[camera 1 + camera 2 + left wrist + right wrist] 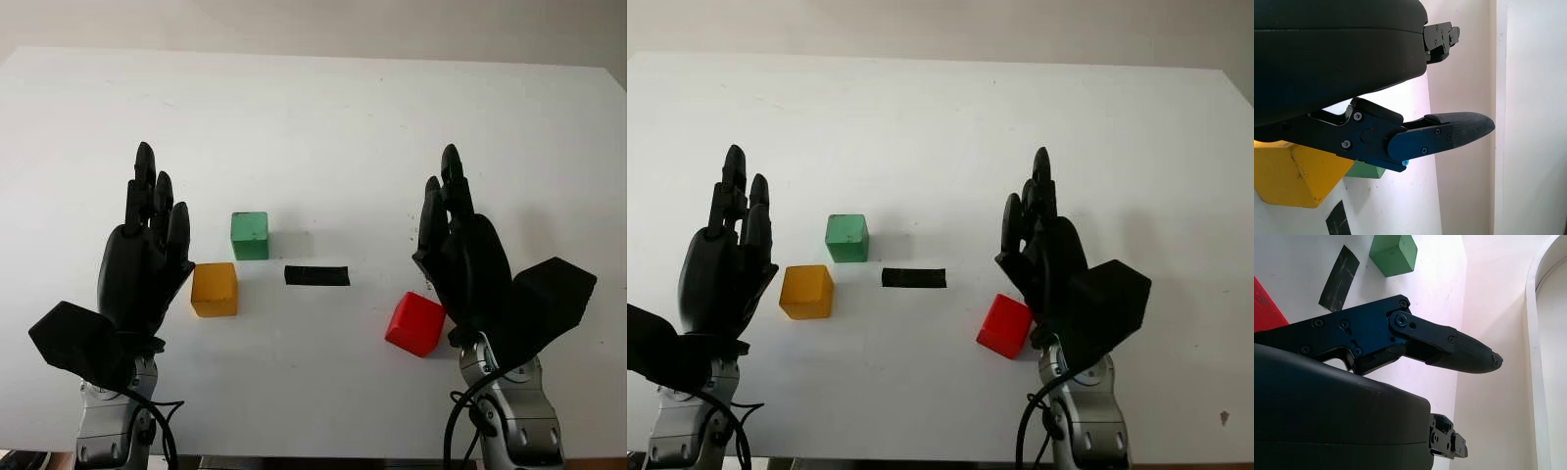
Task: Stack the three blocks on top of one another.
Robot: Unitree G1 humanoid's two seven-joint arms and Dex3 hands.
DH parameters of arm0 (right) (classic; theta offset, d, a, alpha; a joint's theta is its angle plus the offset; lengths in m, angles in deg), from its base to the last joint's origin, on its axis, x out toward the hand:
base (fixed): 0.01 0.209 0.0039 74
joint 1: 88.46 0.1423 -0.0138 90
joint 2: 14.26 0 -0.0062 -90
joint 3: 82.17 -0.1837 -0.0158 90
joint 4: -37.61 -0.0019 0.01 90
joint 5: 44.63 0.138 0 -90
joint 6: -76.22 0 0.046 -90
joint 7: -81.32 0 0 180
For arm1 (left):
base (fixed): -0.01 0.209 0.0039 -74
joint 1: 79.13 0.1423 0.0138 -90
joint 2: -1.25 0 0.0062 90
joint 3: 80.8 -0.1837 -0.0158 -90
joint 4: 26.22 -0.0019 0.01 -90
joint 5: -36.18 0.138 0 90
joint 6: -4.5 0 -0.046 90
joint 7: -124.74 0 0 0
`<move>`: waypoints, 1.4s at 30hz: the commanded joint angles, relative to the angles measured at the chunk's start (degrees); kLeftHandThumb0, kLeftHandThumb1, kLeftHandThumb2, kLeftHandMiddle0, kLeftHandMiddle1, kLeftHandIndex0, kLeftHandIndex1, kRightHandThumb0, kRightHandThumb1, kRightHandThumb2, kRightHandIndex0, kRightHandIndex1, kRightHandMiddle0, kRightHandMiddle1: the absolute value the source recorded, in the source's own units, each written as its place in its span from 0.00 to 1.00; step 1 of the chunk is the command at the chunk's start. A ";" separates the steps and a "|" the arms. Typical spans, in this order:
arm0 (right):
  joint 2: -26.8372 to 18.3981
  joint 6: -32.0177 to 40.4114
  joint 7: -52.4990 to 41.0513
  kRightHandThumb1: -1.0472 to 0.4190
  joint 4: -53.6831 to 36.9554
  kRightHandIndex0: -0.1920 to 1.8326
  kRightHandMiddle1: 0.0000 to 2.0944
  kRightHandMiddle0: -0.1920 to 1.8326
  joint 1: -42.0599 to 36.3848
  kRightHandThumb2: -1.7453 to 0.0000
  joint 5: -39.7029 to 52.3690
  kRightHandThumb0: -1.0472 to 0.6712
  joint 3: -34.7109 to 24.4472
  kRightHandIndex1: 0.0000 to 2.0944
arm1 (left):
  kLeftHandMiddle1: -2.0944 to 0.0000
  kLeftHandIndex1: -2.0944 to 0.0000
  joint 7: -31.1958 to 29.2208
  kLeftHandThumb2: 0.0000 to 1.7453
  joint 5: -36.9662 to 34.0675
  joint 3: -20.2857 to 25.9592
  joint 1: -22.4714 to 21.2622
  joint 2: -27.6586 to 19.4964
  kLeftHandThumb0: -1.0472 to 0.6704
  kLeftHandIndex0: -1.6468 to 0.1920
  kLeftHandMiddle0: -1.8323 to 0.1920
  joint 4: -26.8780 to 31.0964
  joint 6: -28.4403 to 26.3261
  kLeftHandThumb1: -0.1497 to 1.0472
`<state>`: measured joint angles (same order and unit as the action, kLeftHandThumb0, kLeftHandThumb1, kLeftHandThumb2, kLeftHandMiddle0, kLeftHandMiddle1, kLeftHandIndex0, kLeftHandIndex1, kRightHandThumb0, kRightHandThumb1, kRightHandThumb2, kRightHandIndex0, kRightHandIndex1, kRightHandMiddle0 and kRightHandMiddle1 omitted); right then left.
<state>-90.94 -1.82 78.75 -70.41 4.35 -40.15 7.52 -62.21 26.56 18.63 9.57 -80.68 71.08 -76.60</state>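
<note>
Two robot hands hover open over a white desk (323, 117) with three loose blocks, none stacked yet.

In the head view, the left robot hand (147, 250) sits at the lower left of the frame, holding nothing, just beside the yellow block (214, 289). The green block (250, 235) lies a little above and right of the yellow one, near it but apart. A black tape strip (316, 275) marks the centre. The right robot hand (460, 250), also holding nothing, is at the lower right, beside the red block (415, 323), which is turned at an angle and possibly touching the palm, though that is hard to tell. A good first grasp would likely square the fingers to a block's flat sides, lift straight up, and set it down centred on another.
</note>
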 commanded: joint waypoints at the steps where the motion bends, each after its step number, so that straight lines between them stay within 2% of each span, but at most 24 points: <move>1: 0.12 -0.08 0.12 0.00 -1.52 0.00 0.00 0.00 -0.41 0.57 0.02 0.20 -0.13 0.00 | 0.97 0.97 0.03 0.32 0.23 0.01 0.34 0.24 0.19 0.97 0.97 0.50 0.44 1.00; 11: -0.46 0.32 0.05 0.00 -1.76 0.00 0.00 0.00 -0.44 0.57 -0.37 0.20 -0.21 0.00 | 0.97 0.97 -0.13 0.33 0.08 -0.01 0.58 0.10 0.20 0.97 0.97 0.88 0.28 1.00; 14: -2.90 0.54 -1.18 0.00 -2.37 0.00 0.00 0.00 0.22 0.58 -1.35 0.20 -1.04 0.00 | 0.98 0.98 -0.18 0.33 0.32 -0.01 0.63 -0.07 0.20 0.97 0.97 1.05 0.51 1.00; 17: -6.78 0.48 -3.58 0.00 -3.47 0.00 0.00 0.00 1.61 0.62 -1.82 0.19 -2.93 0.00 | 0.97 0.98 0.20 0.33 0.76 -0.17 0.58 0.00 0.20 0.97 0.97 1.44 0.05 1.00; 19: -10.85 0.12 -6.49 0.00 -4.40 0.00 0.00 0.00 2.86 0.64 -1.98 0.18 -4.77 0.00 | 0.97 0.97 0.41 0.33 0.92 -0.35 0.64 0.20 0.19 0.97 0.97 1.64 -0.27 1.00; 21: -16.88 -0.93 -10.80 0.00 -4.89 0.00 0.01 0.00 4.96 0.67 -2.43 0.18 -6.98 0.00 | 0.97 0.97 0.79 0.32 1.09 -0.69 0.96 0.70 0.19 0.97 0.97 2.07 -0.70 1.00; 28: -28.56 -3.03 -20.58 0.00 -3.96 0.00 0.03 0.02 9.34 0.74 -1.42 0.15 -10.86 0.00 | 0.98 0.98 1.29 0.33 1.64 -1.61 0.57 1.47 0.19 0.98 0.98 2.18 -1.13 1.00; 38: -36.96 -1.93 -30.54 0.00 -0.54 0.02 0.03 0.05 12.69 0.81 0.91 0.13 -11.38 0.02 | 0.97 0.97 2.17 0.33 2.12 -2.16 0.10 1.69 0.19 0.98 0.98 2.50 -1.99 1.00; 42: -41.11 -1.04 -36.97 0.02 2.27 0.01 0.03 0.07 15.68 0.93 3.58 0.16 -11.41 0.02 | 0.97 0.97 2.08 0.33 2.00 -2.16 -0.25 1.72 0.19 0.98 0.98 1.99 -1.70 1.00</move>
<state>-130.15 -3.03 42.83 -68.47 18.43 -37.33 -3.44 -60.16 28.56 16.53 9.87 -79.22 72.37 -78.43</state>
